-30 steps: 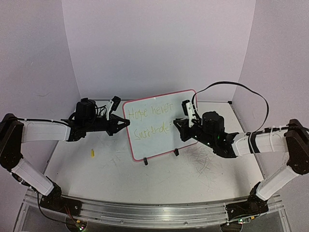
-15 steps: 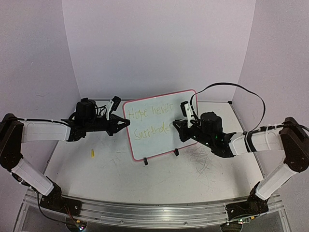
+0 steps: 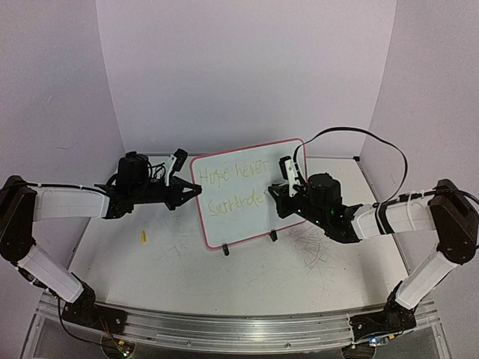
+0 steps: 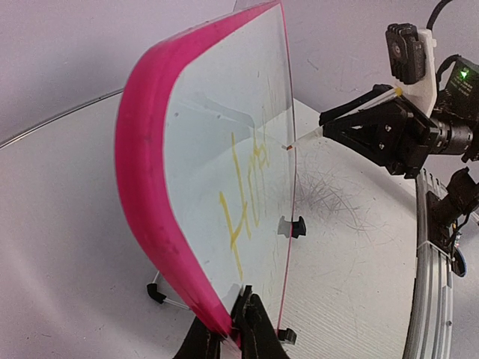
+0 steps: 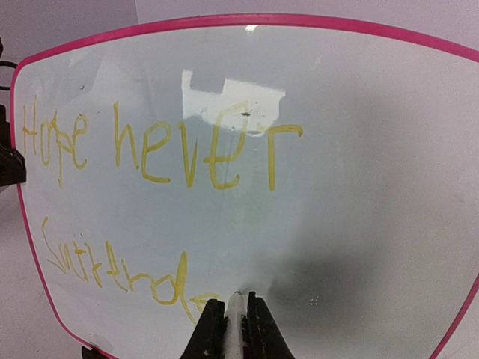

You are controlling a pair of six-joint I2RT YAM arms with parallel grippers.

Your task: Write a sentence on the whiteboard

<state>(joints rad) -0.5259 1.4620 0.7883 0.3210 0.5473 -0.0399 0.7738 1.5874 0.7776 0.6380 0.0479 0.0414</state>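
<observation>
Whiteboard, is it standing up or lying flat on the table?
Standing up. The whiteboard rests on its two black clip feet, and the left gripper pinches its pink edge.

Both my white-and-black arms [image 3: 71, 202] stretch forward and bend inward, my black two-finger left gripper [image 3: 196, 192] and black two-finger right gripper [image 3: 275, 191] facing each other, both pinched tight.

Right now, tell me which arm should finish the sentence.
Right. The right fingers are shut on the marker, its tip at the board where the sentence stops short. The left fingers pinch the board's edge, apparently steadying it, and hold no marker.
</observation>
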